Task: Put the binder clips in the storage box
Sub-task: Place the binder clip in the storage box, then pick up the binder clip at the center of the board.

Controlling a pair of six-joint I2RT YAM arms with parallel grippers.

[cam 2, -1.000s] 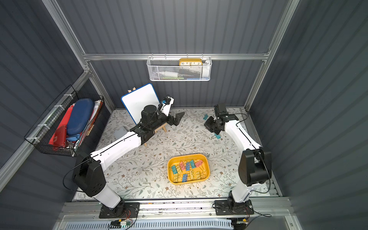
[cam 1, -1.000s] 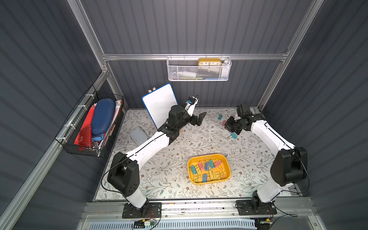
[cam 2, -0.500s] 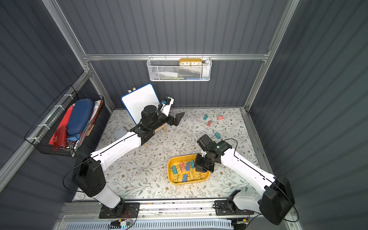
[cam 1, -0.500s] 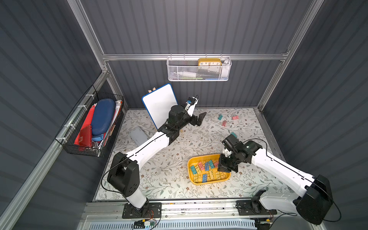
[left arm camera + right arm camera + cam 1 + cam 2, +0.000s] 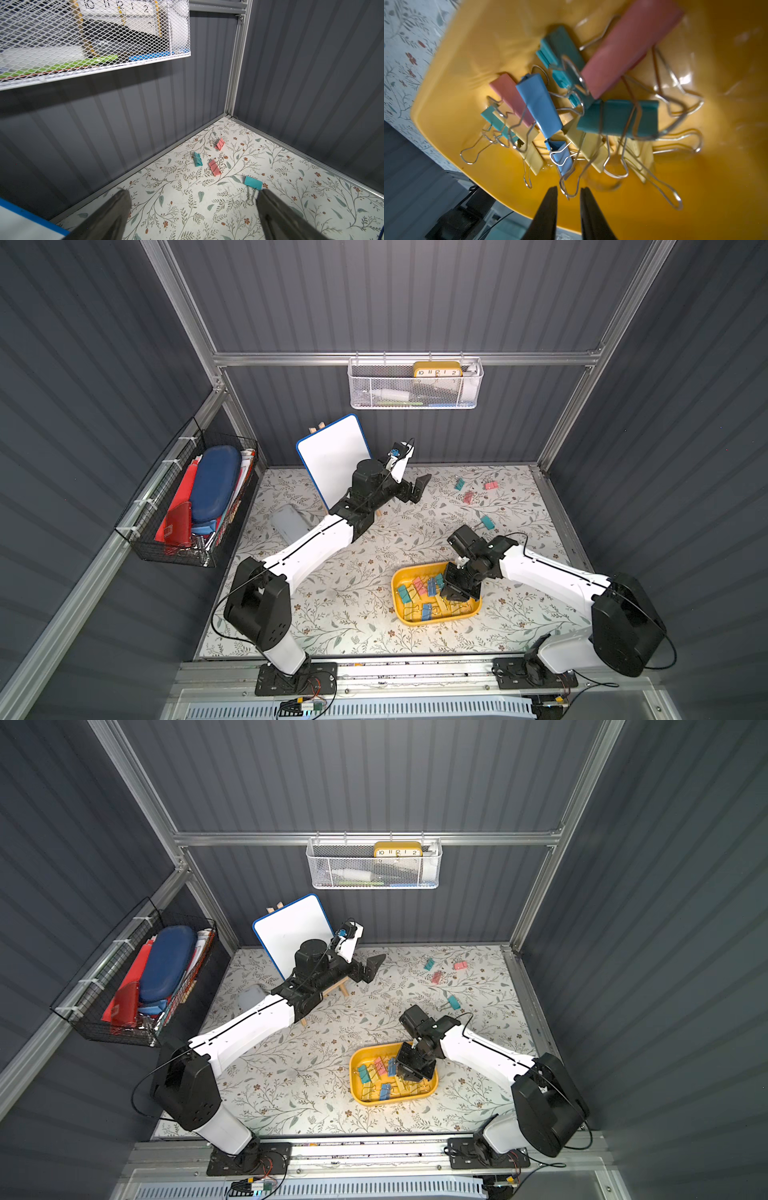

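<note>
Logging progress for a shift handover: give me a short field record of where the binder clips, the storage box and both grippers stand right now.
storage box: yellow tray, front right of table
clips in box: tangled pile; teal, blue, pink, yellow
loose clips: four near the back right corner, two teal, two pink
right gripper: over the box, jaws slightly apart, wire handle between the tips
left gripper: wide open, empty, beside the whiteboard

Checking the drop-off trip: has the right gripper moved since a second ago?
Yes. The right gripper has come forward from the loose binder clips near the back wall and now hangs over the storage box.
</note>
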